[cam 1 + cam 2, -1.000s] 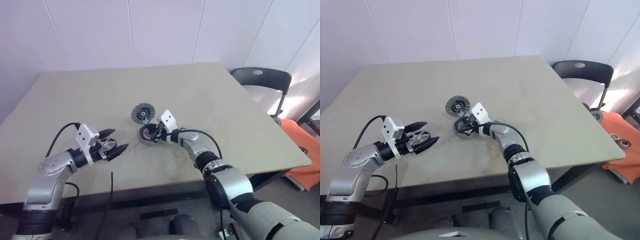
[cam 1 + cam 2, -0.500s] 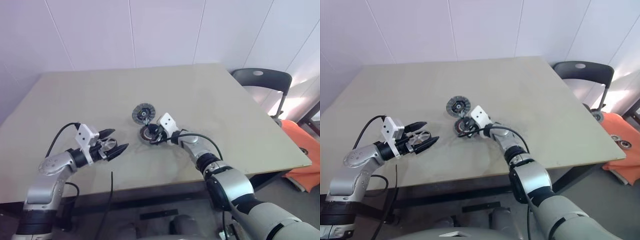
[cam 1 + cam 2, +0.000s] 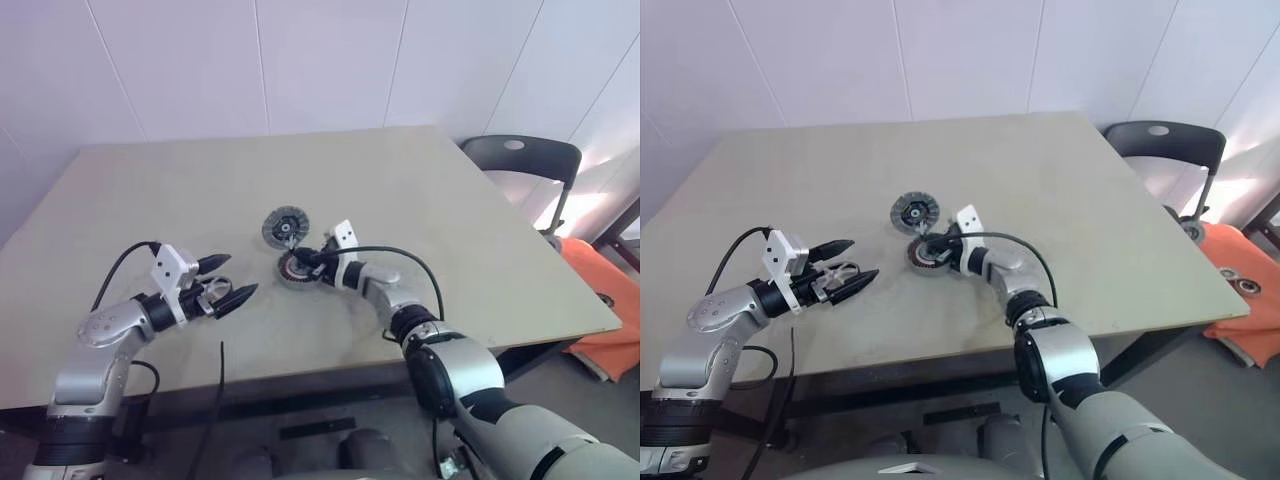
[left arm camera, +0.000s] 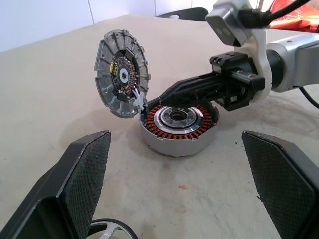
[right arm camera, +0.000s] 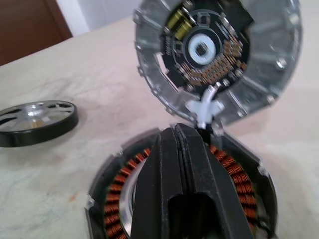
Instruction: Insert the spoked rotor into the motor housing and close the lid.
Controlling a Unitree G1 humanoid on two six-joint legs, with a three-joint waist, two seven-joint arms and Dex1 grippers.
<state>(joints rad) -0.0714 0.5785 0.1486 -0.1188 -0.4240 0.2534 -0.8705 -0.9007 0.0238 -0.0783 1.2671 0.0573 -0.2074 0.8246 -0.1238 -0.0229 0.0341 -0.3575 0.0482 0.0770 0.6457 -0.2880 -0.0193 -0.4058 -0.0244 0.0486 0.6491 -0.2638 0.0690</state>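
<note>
Right claw clenched, tips over motor housing, lid hinged up, L claw spread wide, rotor on surface.

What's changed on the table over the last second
The right gripper, shut, rolled at the wrist while staying over the motor housing. The left gripper stayed open beside the spoked rotor. The lid remains tilted up, open.
</note>
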